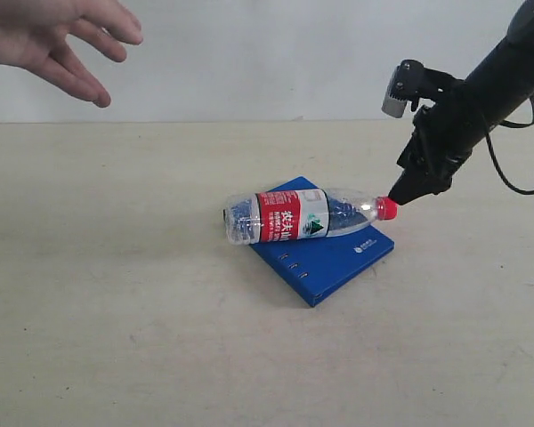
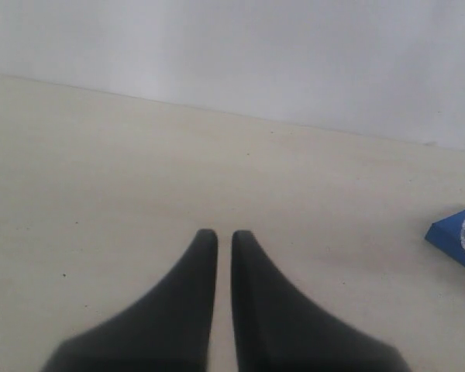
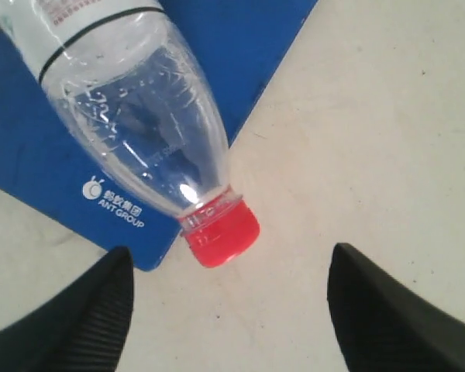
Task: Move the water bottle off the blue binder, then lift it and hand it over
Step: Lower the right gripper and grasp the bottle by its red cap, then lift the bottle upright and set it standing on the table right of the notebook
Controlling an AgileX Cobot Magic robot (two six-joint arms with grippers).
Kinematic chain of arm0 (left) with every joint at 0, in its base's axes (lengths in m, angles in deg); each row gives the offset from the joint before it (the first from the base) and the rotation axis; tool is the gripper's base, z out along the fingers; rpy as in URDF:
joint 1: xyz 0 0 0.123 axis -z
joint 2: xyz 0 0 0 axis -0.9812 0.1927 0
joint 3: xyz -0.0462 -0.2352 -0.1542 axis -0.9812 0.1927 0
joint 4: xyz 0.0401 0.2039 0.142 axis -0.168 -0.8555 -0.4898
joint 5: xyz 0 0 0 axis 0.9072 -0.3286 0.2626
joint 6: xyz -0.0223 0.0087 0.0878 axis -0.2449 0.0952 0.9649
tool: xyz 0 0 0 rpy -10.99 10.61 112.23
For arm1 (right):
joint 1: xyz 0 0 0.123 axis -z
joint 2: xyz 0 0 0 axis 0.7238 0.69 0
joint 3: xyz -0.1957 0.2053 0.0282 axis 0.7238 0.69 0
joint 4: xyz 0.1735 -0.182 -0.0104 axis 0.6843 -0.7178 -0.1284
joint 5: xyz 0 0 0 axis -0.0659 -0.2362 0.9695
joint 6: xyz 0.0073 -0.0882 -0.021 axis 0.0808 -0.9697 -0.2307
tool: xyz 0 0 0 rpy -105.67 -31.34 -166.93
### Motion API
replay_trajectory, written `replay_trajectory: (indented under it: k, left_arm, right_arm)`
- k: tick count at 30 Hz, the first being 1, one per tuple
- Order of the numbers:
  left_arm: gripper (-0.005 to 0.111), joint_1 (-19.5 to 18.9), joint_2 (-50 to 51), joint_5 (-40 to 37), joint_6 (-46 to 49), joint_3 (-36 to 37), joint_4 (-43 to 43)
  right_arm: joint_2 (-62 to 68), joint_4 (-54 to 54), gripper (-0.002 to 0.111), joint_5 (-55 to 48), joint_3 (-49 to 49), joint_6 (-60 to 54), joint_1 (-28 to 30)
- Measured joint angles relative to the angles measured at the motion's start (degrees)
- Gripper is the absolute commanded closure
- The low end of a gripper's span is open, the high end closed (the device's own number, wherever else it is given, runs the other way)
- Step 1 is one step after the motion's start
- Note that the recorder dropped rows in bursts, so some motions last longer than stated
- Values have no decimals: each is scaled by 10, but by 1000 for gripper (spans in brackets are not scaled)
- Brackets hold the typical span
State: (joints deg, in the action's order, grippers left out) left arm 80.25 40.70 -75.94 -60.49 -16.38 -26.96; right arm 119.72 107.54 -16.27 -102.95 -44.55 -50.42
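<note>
The water bottle [image 1: 301,215] lies on its side across the blue binder [image 1: 334,253], its red cap [image 1: 387,209] sticking out past the binder's right edge. My right gripper [image 1: 403,191] hovers just right of the cap, tilted down toward it. In the right wrist view the water bottle [image 3: 139,108] and its red cap [image 3: 221,232] lie ahead of my right gripper [image 3: 229,267], which is open, with nothing between the fingers; the blue binder [image 3: 39,155] shows its white logo. My left gripper [image 2: 224,236] is shut over bare table, a corner of the blue binder [image 2: 453,236] far to one side.
A person's open hand [image 1: 58,40] reaches in at the upper left of the exterior view, above the table. The beige table [image 1: 116,294] meets a pale wall behind. A black cable [image 1: 516,178] hangs from the right arm.
</note>
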Motion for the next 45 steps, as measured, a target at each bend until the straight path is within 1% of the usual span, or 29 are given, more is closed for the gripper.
replay_trajectory:
  k: [8, 15, 21, 25, 26, 27, 28, 33, 35, 40, 45]
  left_arm:
    - [100, 0, 0, 0, 0, 0, 0]
    - [100, 0, 0, 0, 0, 0, 0]
    - [100, 0, 0, 0, 0, 0, 0]
    - [100, 0, 0, 0, 0, 0, 0]
    - [100, 0, 0, 0, 0, 0, 0]
    - [100, 0, 0, 0, 0, 0, 0]
    - [100, 0, 0, 0, 0, 0, 0]
    - [100, 0, 0, 0, 0, 0, 0]
    - [100, 0, 0, 0, 0, 0, 0]
    - [100, 0, 0, 0, 0, 0, 0]
    - [100, 0, 0, 0, 0, 0, 0]
  right_arm:
    - [22, 2, 45, -1, 0, -30, 0]
    - [43, 6, 45, 0, 0, -35, -15]
    - [65, 2, 45, 40, 0, -36, -18]
    - [79, 2, 54, 41, 0, -42, -18]
    - [80, 2, 59, 41, 0, -43, -18]
    - [82, 1, 65, 41, 0, -44, -18]
    - [82, 1, 69, 41, 0, -45, -18]
    - [82, 2, 98, 41, 0, -45, -18]
    - [82, 3, 107, 38, 0, -45, -18]
    - [76, 3, 108, 31, 0, -39, -18]
    - [33, -28, 108, 34, 0, -2, -14]
